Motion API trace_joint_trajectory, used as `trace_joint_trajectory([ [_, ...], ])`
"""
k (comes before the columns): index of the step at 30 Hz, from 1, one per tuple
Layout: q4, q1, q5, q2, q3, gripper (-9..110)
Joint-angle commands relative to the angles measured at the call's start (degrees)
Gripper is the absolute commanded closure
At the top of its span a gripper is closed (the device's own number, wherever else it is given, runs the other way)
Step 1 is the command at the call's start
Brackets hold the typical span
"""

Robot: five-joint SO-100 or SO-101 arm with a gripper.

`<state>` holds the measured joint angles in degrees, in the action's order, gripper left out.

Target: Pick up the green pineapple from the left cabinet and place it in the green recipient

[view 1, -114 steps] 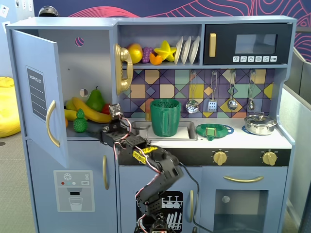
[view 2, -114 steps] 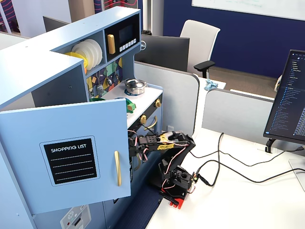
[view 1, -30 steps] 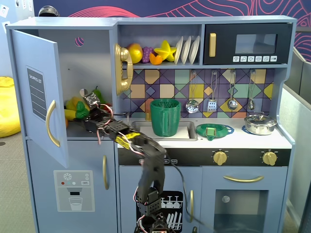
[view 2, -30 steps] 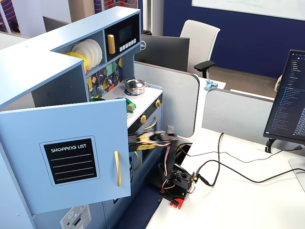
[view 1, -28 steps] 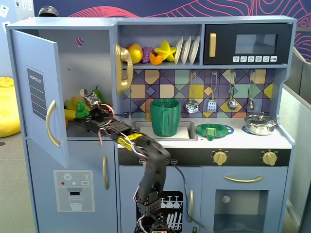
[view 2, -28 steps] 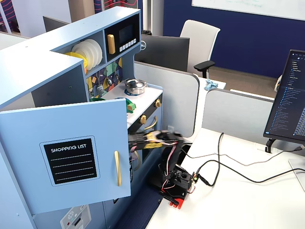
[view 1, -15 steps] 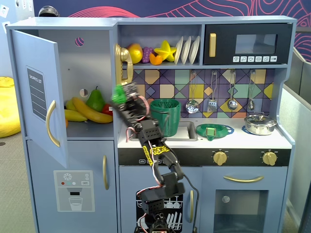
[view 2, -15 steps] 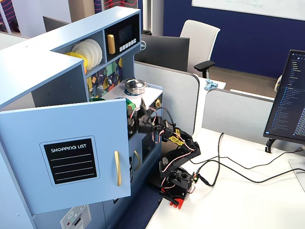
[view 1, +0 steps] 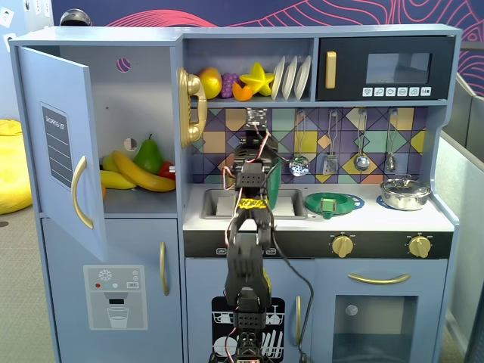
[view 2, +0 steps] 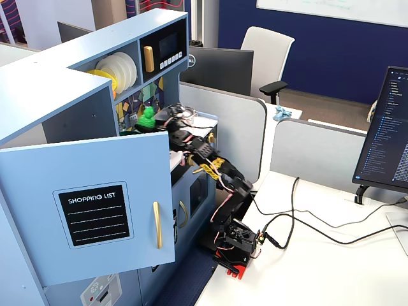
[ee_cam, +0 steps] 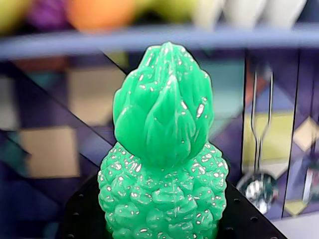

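Here the arm rises from its base at the foot of the toy kitchen, bends at the elbow and reaches forward over the sink (view 1: pixel 219 203); the gripper (view 2: pixel 153 122) sits raised above the counter, in front of the tiled back wall. The jaws are closed on the green pineapple (ee_cam: pixel 163 164), which stands upright with its leafy top uppermost (the wrist view shows the bumpy body seated between black finger surfaces); in a fixed view the pineapple (view 2: pixel 148 118) appears as a small green shape at the arm's tip. The left cabinet (view 1: pixel 60 159) stands with its door swung open, bananas (view 1: pixel 140 175) and a pear (view 1: pixel 149 155) inside. The green recipient (view 1: pixel 274 181) is mostly hidden behind the arm, just beside the gripper; only a dark-green edge shows.
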<state>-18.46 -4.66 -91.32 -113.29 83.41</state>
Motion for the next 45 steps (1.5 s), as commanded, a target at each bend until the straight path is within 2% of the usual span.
trace_joint_trajectory([
  [1, 4.4, -0.1, 0.5, 6.8, -7.8, 101],
  [9, 3.6, -0.2, -0.4, 21.6, -22.9, 101],
  [14, 3.5, -0.5, 7.4, 22.2, -22.8, 76],
  [16, 3.8, -0.6, 9.0, 22.2, -22.5, 71],
  [20, 3.8, -0.9, 8.7, 22.1, -22.3, 66],
  [25, 3.7, -1.3, 6.8, 19.0, -20.2, 68],
  [29, 2.2, -0.9, 6.1, 3.7, -6.3, 71],
  [35, -10.9, -2.6, 5.6, -20.0, 14.9, 71],
  [41, -23.6, -3.5, 7.7, -38.2, 43.0, 71],
  [45, -25.6, -2.4, 6.6, -47.3, 62.4, 72],
])
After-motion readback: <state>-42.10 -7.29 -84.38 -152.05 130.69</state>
